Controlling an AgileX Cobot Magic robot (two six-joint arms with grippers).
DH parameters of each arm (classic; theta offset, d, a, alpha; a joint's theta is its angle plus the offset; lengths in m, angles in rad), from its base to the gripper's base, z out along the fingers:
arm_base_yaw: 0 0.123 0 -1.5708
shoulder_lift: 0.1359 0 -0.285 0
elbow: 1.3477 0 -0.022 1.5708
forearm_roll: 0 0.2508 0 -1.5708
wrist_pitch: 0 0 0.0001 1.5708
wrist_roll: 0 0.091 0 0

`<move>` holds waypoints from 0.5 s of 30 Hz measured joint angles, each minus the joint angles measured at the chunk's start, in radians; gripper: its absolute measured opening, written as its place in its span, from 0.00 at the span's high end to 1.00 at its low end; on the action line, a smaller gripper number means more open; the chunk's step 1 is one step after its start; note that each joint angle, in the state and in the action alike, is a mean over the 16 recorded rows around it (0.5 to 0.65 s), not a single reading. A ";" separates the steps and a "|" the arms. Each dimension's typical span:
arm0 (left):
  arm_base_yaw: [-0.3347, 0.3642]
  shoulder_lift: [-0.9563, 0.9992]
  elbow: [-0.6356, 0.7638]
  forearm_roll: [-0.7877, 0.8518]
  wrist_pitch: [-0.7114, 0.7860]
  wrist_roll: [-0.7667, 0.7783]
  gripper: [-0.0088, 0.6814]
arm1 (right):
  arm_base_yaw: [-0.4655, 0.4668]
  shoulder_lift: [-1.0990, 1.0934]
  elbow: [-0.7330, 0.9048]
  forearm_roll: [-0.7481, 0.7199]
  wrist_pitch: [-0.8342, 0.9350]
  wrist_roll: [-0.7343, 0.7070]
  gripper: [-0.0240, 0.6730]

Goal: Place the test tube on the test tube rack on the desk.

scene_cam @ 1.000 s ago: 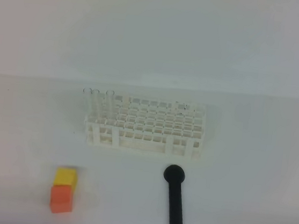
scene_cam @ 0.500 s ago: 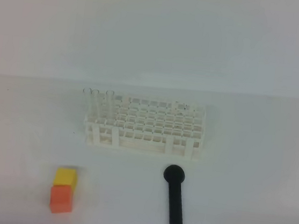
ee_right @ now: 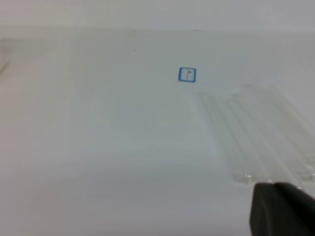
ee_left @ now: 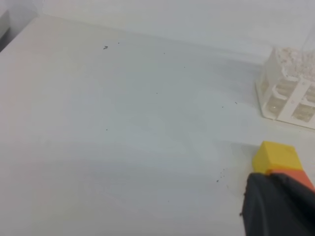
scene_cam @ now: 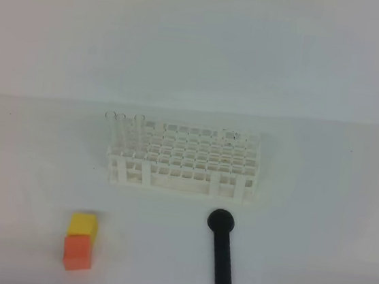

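The white test tube rack (scene_cam: 184,160) stands mid-desk in the exterior high view; its corner shows in the left wrist view (ee_left: 290,93). Three clear test tubes (scene_cam: 119,131) stand upright in its back left holes. In the right wrist view several clear test tubes (ee_right: 256,137) lie side by side on the white desk (ee_right: 98,147), just beyond a dark finger (ee_right: 283,209) of my right gripper. A dark finger (ee_left: 278,206) of my left gripper shows at the bottom right of the left wrist view. Neither gripper shows in the exterior high view, and neither gap is visible.
A black round-headed stick (scene_cam: 221,250) lies in front of the rack. A yellow block (scene_cam: 83,224) and an orange block (scene_cam: 78,251) sit touching at front left; the yellow one (ee_left: 275,156) lies just beyond my left finger. A small blue square mark (ee_right: 187,74) is on the desk.
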 joint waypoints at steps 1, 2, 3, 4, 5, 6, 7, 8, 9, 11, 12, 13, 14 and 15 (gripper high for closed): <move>0.000 0.000 0.000 0.000 0.000 0.000 0.99 | 0.000 0.000 0.000 0.000 0.000 0.000 0.97; 0.000 0.000 0.000 0.000 0.000 0.000 0.99 | 0.000 0.000 0.000 0.000 0.000 0.000 0.97; 0.000 0.000 0.000 0.000 0.000 0.000 0.99 | 0.000 0.000 0.000 0.000 0.000 0.000 0.97; 0.000 0.000 0.000 0.000 0.000 0.000 0.99 | 0.000 0.000 0.000 0.000 0.000 0.000 0.97; 0.000 0.000 0.000 0.000 0.000 0.000 0.99 | 0.000 0.000 -0.001 0.000 0.000 0.000 0.97; 0.000 0.000 0.000 0.000 0.000 0.000 0.99 | 0.000 0.000 -0.001 0.000 0.000 0.000 0.97; 0.000 0.000 0.000 0.000 0.000 0.000 0.99 | 0.000 0.000 -0.001 0.000 0.000 0.000 0.97; 0.000 0.000 0.000 0.000 0.000 0.000 0.99 | 0.000 0.000 -0.001 0.000 0.000 0.000 0.97; 0.000 0.000 0.000 0.000 0.000 0.000 0.99 | 0.000 0.000 -0.001 0.000 0.000 0.000 0.97; 0.000 0.000 0.000 0.000 0.000 0.000 0.99 | 0.000 0.000 -0.001 0.000 0.000 0.000 0.97; 0.000 0.000 0.000 0.000 0.000 0.000 0.99 | 0.000 0.000 -0.001 0.000 0.000 0.000 0.97; 0.000 0.000 0.000 0.000 0.000 0.000 0.99 | 0.000 0.000 -0.001 0.000 0.000 0.000 0.97; 0.000 0.000 0.000 0.000 0.000 0.000 0.99 | 0.000 0.000 -0.001 0.000 0.000 0.000 0.97; 0.000 0.000 0.000 0.000 0.000 0.000 0.99 | 0.000 0.000 -0.001 0.000 0.001 0.000 0.97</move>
